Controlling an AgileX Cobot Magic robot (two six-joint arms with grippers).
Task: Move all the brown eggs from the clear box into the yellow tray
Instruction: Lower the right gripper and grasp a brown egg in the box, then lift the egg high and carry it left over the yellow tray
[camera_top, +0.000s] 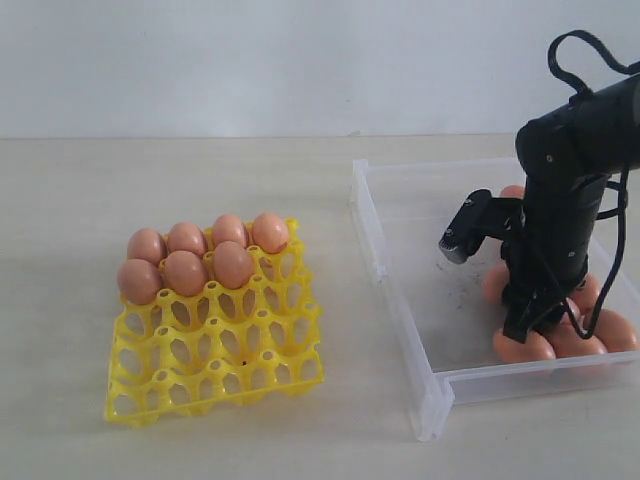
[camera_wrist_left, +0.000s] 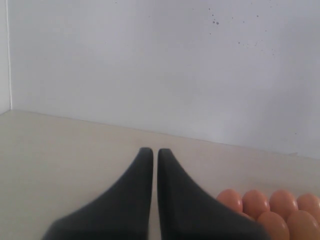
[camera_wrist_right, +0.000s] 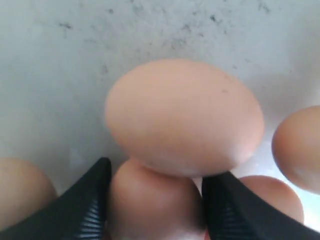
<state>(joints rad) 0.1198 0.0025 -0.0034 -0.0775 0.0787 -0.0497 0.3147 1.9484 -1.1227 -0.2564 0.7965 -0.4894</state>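
Black right fingers (camera_wrist_right: 90, 200) stand on either side of one brown egg (camera_wrist_right: 155, 205). Their ribbed pads lie against its flanks, closing on it where it rests on the floor of the clear box (camera_top: 385, 250). A second egg (camera_wrist_right: 185, 117) touches it just beyond the fingertips, and others crowd in on both sides. Seen from outside, the right arm (camera_top: 565, 180) reaches down into the near right corner of the box. The other brown eggs (camera_top: 525, 348) huddle there, partly hidden behind the arm, so their number cannot be told. Dark scuffs mark the box's bare floor. Well apart to the left, on the pale counter (camera_top: 150, 170), sits the yellow tray (camera_top: 215, 370). Seven eggs (camera_top: 184, 272) fill its two far rows, four behind and three in front. The left fingers (camera_wrist_left: 142, 170) are drawn almost together around nothing, with a cluster of eggs (camera_wrist_left: 260, 205) well beyond them.
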